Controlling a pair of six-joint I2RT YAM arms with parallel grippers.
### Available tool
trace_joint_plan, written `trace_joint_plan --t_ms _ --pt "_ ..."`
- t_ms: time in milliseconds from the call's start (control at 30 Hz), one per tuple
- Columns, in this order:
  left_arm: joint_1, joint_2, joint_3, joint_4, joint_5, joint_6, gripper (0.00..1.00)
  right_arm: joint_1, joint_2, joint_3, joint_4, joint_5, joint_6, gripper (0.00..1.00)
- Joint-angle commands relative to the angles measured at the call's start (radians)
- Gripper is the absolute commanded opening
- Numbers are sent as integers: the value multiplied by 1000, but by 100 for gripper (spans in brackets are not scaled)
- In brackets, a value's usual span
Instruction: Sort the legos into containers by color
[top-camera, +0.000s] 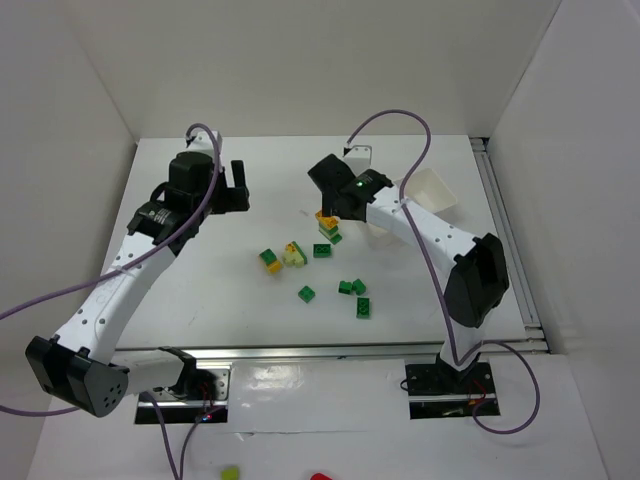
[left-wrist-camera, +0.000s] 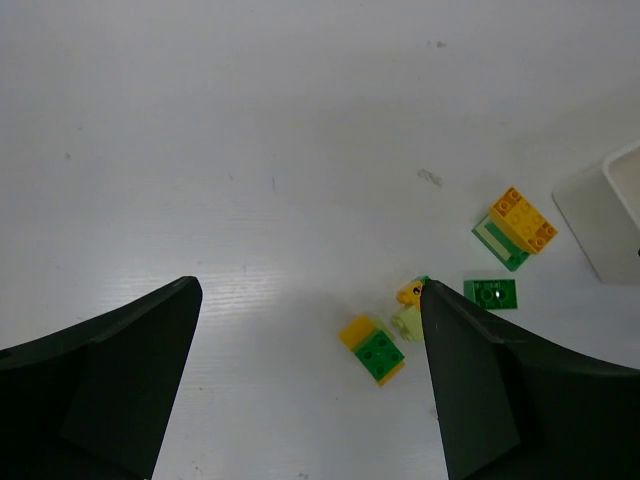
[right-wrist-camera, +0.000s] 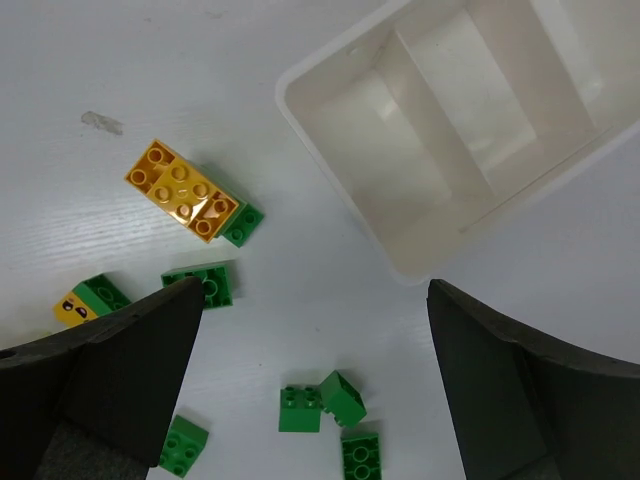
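Left tool (left-wrist-camera: 310, 290) is hanging over the bare white tabletop (top-camera: 215, 300) on the left side. Its fingers are spread wide with nothing between them. Right tool (right-wrist-camera: 312, 290) is the same deal, wide apart and holding nothing, with a corner of the white rectangular plastic tray (right-wrist-camera: 300, 100) and its divider walls just past its fingertips. In the top view that tray sits at the far right of the tabletop, partly hidden behind the right arm.

The small studded plastic lego bricks (top-camera: 322, 250) all lie loose on the tabletop outside the tray, roughly in the middle between the two arms. Closest to the tray is an orange-yellow brick (right-wrist-camera: 185, 190) stacked on a dark green one, near the tray wall but not touching it. Just beside that is a flat dark green brick (right-wrist-camera: 205, 282). There's also a yellow piece with a little face print (right-wrist-camera: 72, 308) sitting against another green one, half hidden by a finger of the right tool. Nearer the arms is a bunch of dark green bricks (right-wrist-camera: 322, 405), two of them touching. The left wrist view also catches an orange-and-green pair (left-wrist-camera: 372, 348) touching a pale yellow-green brick (left-wrist-camera: 407, 322), right at the edge of the left tool's finger.
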Motion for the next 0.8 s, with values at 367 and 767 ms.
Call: trace_joint_plan --t_ms 367,767 --pt "12 46 49 -32 128 -12 100 26 -182 -167 205 -108 -126 100" --pt "63 15 -20 -51 206 -68 96 77 -98 -171 414 -353 -512 93"
